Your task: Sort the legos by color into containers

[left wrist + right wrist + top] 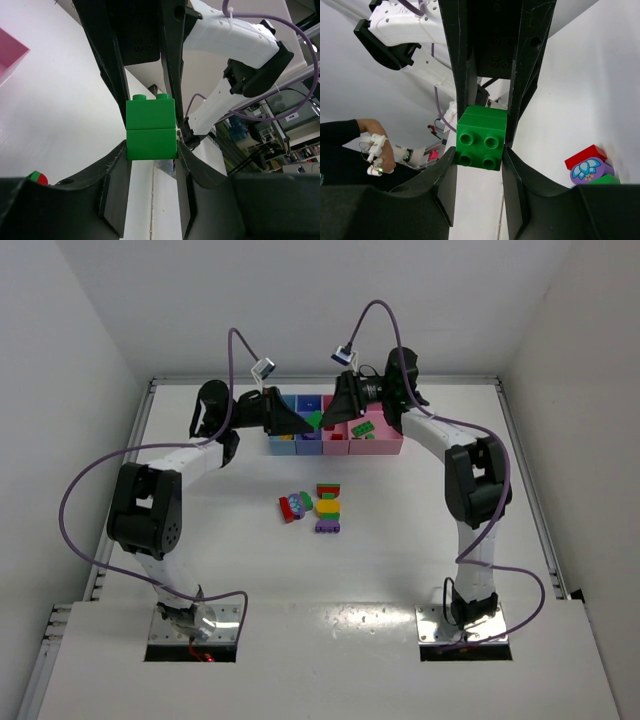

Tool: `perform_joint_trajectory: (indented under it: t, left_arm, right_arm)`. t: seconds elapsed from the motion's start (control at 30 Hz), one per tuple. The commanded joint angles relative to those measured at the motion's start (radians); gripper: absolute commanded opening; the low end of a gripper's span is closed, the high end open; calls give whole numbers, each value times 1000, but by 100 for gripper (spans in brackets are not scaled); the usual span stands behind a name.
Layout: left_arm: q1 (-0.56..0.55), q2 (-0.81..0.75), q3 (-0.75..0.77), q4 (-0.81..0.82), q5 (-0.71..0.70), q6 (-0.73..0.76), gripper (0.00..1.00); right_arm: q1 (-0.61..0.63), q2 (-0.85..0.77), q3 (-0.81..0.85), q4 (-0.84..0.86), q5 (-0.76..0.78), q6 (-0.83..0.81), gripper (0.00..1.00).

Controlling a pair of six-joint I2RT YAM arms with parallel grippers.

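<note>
Both grippers meet above the containers (283, 443), a row of light blue, periwinkle, pink and wider pink bins. My left gripper (303, 424) and my right gripper (327, 417) are each shut on opposite ends of one green two-brick lego stack (315, 419). In the left wrist view the stack (151, 129) sits between my left gripper (151, 152), with the right arm's fingers clamped on its far half. In the right wrist view its four studs (482, 137) face the camera between my right gripper (479, 156). Two multicoloured lego clumps (294, 505) (328, 507) lie mid-table.
A green brick (363, 429) lies in the wider pink bin (385, 446). A red lego (585, 156) and a purple flower-printed one (587, 171) show at the right wrist view's edge. A pink bin corner (10, 55) shows in the left wrist view.
</note>
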Motion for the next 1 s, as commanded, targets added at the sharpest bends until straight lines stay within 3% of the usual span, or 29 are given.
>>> perform_joint_trajectory:
  t: [0.0,0.07,0.17,0.5,0.6,0.73,0.87,0.9,0.97]
  left_arm:
    - [-7,12,25,50,-10,16,27]
    - [-7,3,-1,38,-10,25,15]
    - [2,-32,-29,-39,-10,100,11]
    - [11,-112,-54,-462,-41,462,11]
    - [11,-132,-22,-623,-145,604,11]
    - [-37,-123,148,-841,-356,795,11]
    - [-70,-91,232,-860,-449,818,11]
    - [-70,-80,248,-860,-449,818,11]
    - [-90,-71,272,-860,-476,818,11]
  right_arm:
    - [9,-16,0,57,-38,-7,0]
    - [-14,-25,0,57,-38,-7,0]
    - [-52,-25,-9,57,-38,-7,0]
    - [-240,35,103,52,-20,-7,0]
    - [-281,64,89,43,-11,-7,0]
    - [-342,87,58,-54,2,-56,0]
    - [-379,87,89,-398,99,-247,0]
    - [-379,87,147,-689,195,-430,0]
    - [-379,61,210,-936,356,-622,0]
